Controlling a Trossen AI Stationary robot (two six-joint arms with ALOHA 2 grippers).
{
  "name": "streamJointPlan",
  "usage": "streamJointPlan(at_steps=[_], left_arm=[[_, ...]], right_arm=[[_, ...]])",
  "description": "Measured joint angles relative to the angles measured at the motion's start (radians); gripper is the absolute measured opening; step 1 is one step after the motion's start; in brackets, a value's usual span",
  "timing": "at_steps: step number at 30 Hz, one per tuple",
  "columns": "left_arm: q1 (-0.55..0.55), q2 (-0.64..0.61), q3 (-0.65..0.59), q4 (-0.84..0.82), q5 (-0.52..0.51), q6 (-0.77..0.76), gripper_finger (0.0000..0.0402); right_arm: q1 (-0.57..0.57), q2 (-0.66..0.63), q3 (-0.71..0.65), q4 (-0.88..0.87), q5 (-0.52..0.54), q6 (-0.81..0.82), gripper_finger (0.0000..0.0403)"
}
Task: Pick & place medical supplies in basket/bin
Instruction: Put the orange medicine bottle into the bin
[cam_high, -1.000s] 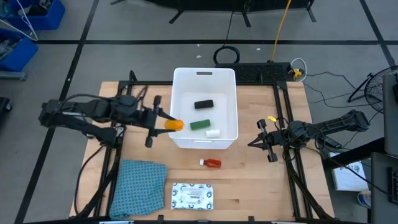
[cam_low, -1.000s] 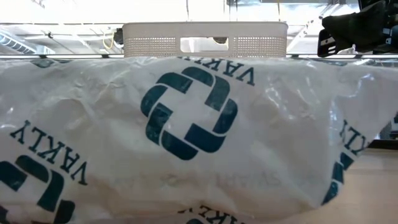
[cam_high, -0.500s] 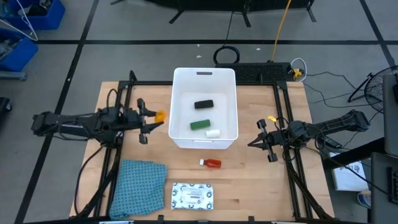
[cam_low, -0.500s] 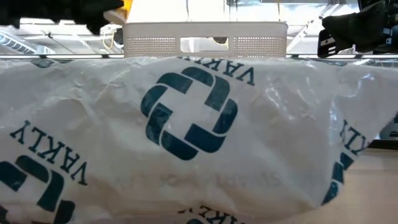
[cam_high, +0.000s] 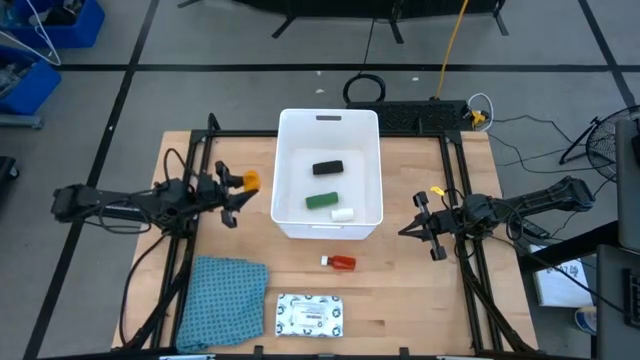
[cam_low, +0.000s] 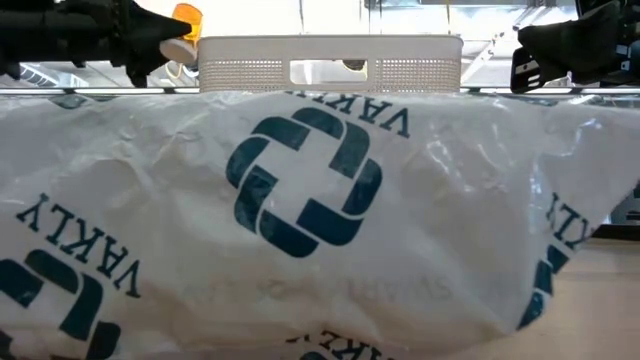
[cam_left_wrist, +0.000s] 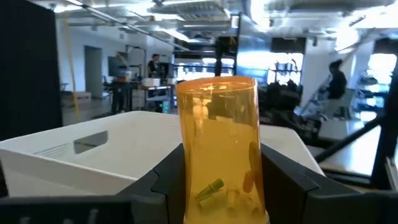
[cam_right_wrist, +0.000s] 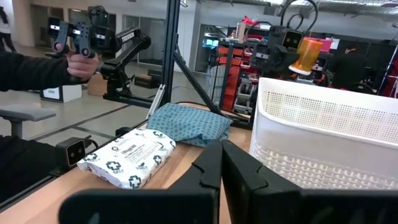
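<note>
Nearest the bottom edge of the high view, the flat white packet (cam_high: 309, 315) lies with its long axis left-right on the wooden counter (cam_high: 410, 300), just right of the crumpled teal cloth (cam_high: 222, 302). In the low view the same packet (cam_low: 300, 220) fills almost the whole frame, its crinkled plastic printed with a dark green cross.

Above it, near frame centre, the orange/red piece (cam_high: 341, 262) lies sideways on bare wood, close to the near wall of the white tub (cam_high: 283, 222).

The tub is a rounded rectangle of smooth plastic with perforated upper walls. Inside it lie the green oblong (cam_high: 322, 200) and black oblong (cam_high: 328, 168), both lengthwise left-right, and the tiny white piece (cam_high: 343, 214).

Left of the tub, the left tool (cam_high: 243, 185) grips a translucent amber vial (cam_left_wrist: 219, 149), clear of the rim. At right centre, the right tool (cam_high: 412, 215) hovers with fingers pressed together, holding nothing.
</note>
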Motion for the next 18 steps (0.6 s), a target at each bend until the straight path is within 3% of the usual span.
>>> streamJointPlan(at_steps=[5,9,13,18], left_arm=[[0.016,0.011,0.094,-0.024,-0.002,-0.04,0.0166],[0.015,0.073,0.268,-0.136,-0.005,-0.023,0.0159],[0.015,0.224,0.507,-0.303,-0.038,0.0,0.0158],[0.028,0.516,0.816,-0.52,-0.063,-0.019,0.0157]], right_arm=[[0.0,0.0,0.0,0.0,0.0,-0.013,0.0],[0.0,0.0,0.0,0.0,0.0,-0.018,0.0],[0.0,0.0,0.0,0.011,0.001,-0.025,0.0],[0.0,0.001,0.0,0.03,0.001,-0.026,0.0]])
